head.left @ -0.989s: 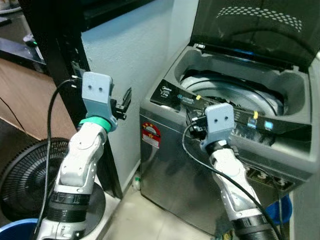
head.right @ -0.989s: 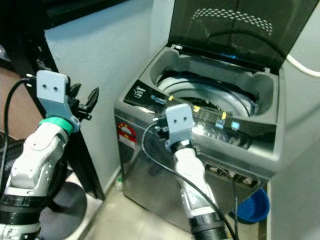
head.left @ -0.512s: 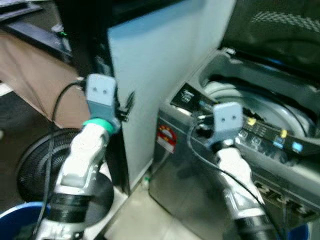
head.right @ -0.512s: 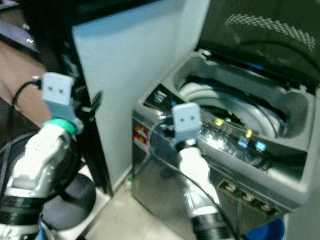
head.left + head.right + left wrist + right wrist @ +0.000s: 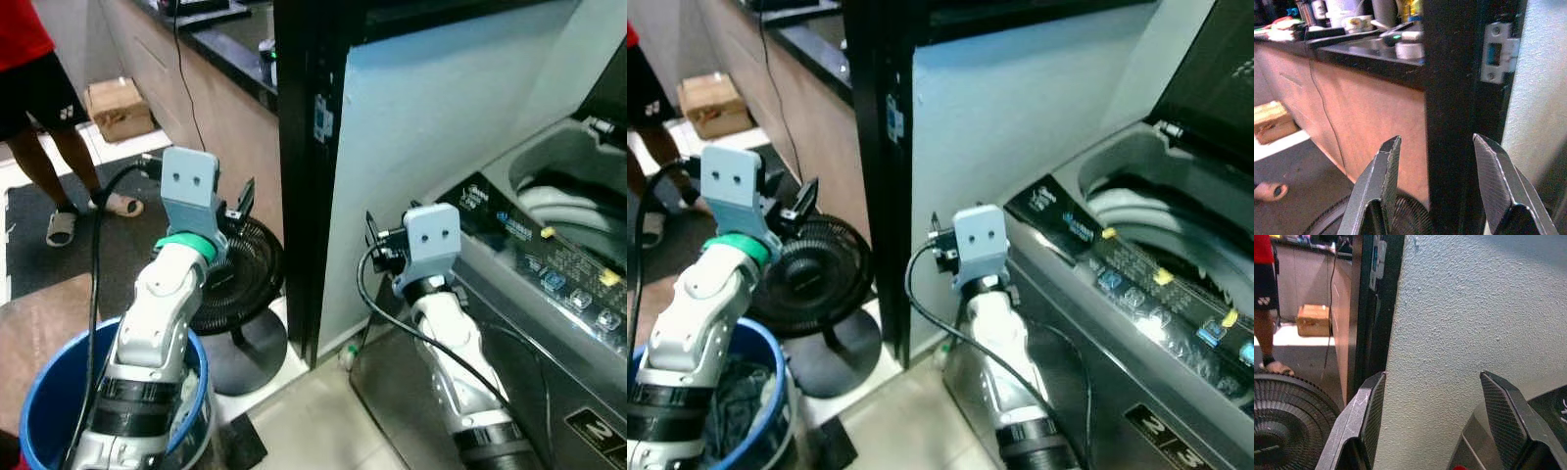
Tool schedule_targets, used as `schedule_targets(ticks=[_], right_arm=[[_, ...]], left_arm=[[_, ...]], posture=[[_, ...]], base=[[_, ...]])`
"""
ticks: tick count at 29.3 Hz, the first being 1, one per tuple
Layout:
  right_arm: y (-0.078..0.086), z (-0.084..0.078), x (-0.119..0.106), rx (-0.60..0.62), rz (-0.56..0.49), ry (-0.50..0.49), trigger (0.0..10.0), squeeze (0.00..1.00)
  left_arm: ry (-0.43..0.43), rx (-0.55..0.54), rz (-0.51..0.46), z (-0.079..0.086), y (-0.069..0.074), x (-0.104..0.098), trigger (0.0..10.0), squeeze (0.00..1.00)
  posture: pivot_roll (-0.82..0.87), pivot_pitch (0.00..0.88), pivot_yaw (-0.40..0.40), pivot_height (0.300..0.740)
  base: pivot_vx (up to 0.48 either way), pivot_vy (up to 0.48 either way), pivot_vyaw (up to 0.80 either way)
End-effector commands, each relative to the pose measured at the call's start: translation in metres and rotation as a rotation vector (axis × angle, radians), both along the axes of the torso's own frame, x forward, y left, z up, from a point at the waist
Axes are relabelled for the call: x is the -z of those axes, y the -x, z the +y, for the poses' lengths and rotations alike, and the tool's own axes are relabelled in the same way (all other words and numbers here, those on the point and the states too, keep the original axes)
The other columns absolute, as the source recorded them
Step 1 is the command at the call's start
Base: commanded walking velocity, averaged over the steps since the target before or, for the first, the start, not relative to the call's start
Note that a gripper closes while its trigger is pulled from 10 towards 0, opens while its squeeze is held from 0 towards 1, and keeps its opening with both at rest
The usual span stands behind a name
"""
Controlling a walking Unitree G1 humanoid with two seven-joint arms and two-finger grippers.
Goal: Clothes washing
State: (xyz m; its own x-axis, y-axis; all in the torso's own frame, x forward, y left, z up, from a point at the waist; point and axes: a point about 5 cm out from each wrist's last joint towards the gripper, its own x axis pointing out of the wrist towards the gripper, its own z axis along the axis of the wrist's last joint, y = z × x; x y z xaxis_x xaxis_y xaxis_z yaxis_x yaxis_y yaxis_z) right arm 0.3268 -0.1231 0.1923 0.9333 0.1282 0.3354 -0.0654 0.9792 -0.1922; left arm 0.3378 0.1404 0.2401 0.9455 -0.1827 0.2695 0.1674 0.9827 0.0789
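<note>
Blue bucket (image 5: 44,401), washer (image 5: 549,294), claws apart

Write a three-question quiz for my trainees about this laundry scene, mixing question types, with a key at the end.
1. True or false: the washing machine has its lid raised.
2. What sits inside the blue bucket beside the left arm?
A. dark clothes
B. bottles
C. a folded towel
3. Fill in: the left tool has its fingers ____ and holds nothing.

Key
1. True: the drum opening shows beneath the raised lid.
2. A: dark clothes lie in the bucket.
3. Open: the fingers stand apart, facing the black door frame. The right tool, facing the white wall, is open too.
</note>
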Motion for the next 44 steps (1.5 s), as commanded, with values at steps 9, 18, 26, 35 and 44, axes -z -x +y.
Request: schedule_targets(ticks=[9,18,26,35,44], right_arm=[[0.002,0.004,0.003,-0.017,0.009,-0.001,10.0,0.00],[0.002,0.005,0.003,-0.019,0.007,0.002,10.0,0.00],[0.002,0.006,0.003,-0.022,0.007,-0.003,10.0,0.00],[0.004,0.010,0.002,-0.046,0.009,-0.068,10.0,0.00],[0.005,0.015,0.006,-0.066,0.017,-0.034,10.0,0.00]], left_arm=[[-0.004,-0.015,0.013,0.004,0.000,0.004,10.0,0.00],[-0.006,-0.016,0.018,0.004,-0.001,0.005,10.0,0.00],[-0.011,-0.021,0.024,0.005,-0.001,0.006,10.0,0.00],[-0.047,-0.049,0.025,0.006,-0.003,0.009,10.0,0.00],[-0.038,-0.041,0.026,0.006,-0.003,0.009,10.0,0.00]], posture=[[0.06,0.000,0.030,0.740],[0.06,0.000,0.032,0.740],[0.06,0.000,0.034,0.740],[0.06,0.000,0.034,0.740],[0.05,0.000,0.034,0.740]], base=[[0.000,0.000,0.78],[0.000,0.000,0.78],[0.000,0.000,0.78],[0.160,0.000,0.52],[0.480,0.000,0.18]])
